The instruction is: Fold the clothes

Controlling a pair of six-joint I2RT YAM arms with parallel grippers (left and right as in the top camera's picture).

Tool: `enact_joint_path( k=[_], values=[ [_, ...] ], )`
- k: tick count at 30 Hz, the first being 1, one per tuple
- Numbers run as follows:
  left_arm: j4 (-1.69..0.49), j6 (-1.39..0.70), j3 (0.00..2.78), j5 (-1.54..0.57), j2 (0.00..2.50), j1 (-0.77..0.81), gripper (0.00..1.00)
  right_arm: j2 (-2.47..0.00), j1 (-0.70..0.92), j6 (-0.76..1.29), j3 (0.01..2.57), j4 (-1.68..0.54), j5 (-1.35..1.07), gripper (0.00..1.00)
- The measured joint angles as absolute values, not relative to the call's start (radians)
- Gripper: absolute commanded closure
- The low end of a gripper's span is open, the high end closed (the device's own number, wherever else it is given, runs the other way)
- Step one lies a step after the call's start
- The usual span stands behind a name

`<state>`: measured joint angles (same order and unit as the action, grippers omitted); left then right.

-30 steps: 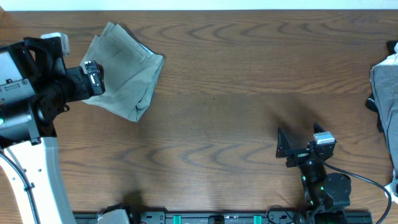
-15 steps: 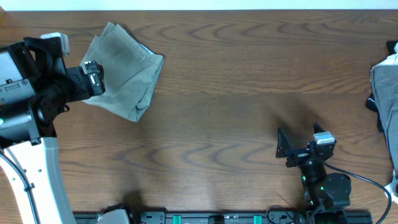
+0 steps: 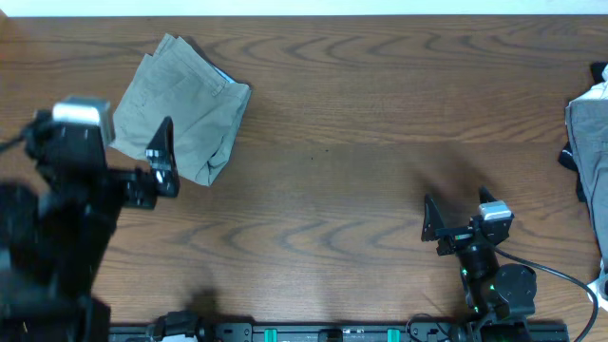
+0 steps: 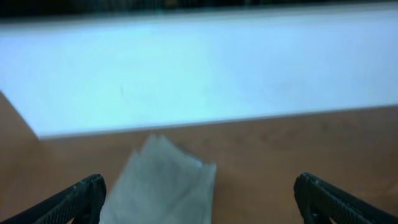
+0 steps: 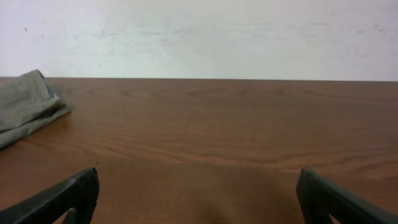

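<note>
Overhead, the clothes (image 3: pixel 187 116) lie as a creased khaki bundle near the far left corner of the table (image 3: pixel 361 114). The left end effector (image 3: pixel 162 160) is raised high above the table, its arm blurred. It does not touch the fabric. From the left wrist view its fingers (image 4: pixel 84 196) are spread wide and grip nothing, with the garment ahead between them. The right end effector (image 3: pixel 439 224) is near the table's near edge, towards the right and well apart from the clothes. Its fingers (image 5: pixel 68 196) are also spread and empty. More grey fabric (image 3: pixel 589 142) overhangs the right edge.
</note>
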<state>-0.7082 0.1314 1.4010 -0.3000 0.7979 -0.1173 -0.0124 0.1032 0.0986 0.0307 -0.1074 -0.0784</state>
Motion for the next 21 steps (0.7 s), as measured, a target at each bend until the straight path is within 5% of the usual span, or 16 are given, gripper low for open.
enact_joint_path(
  k=[21],
  values=[
    [-0.294,0.132,0.664,-0.285,0.131,-0.077,0.02,-0.012,0.103,0.099,0.03,-0.107,-0.078,0.01]
  ],
)
